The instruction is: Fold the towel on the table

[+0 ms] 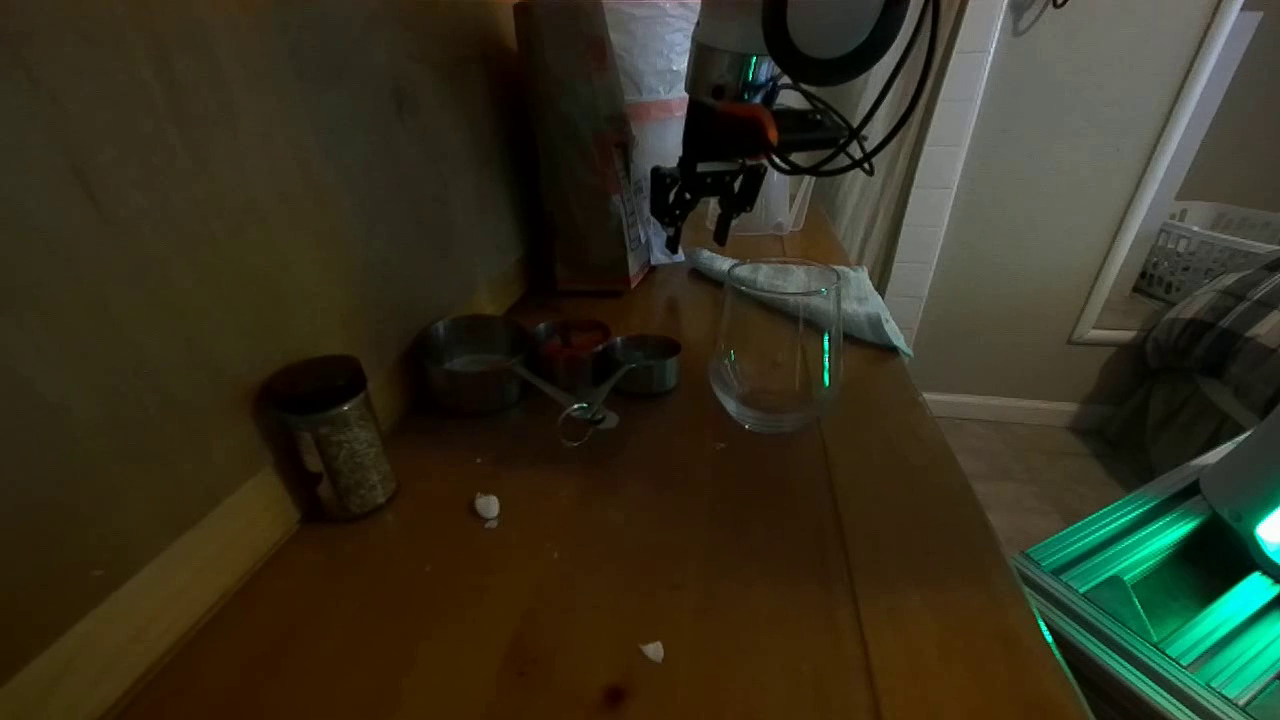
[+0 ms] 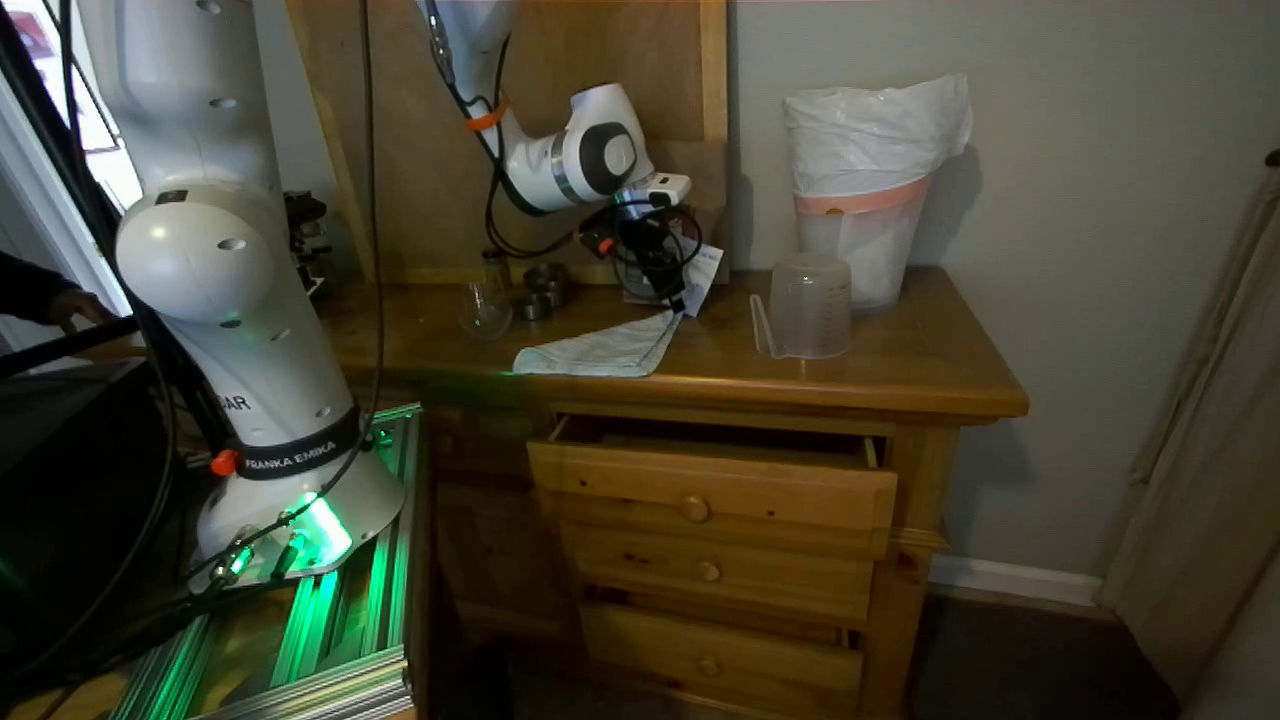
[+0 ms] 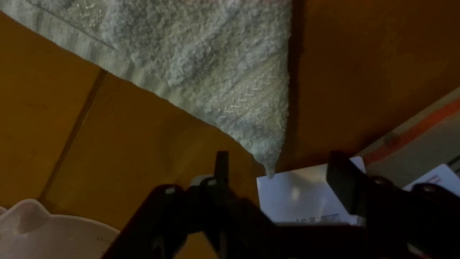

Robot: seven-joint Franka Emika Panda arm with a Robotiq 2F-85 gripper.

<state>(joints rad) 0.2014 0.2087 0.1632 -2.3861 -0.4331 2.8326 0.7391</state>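
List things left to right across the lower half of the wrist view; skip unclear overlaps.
Plastic jug → one fingertip → towel's corner → other fingertip → red-striped item. Left out: white paper, partly behind the other fingertip.

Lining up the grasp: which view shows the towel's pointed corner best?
Wrist view: the corner appears large and uncovered, between the tool's open jaws. Both exterior views show it small, by the tool.
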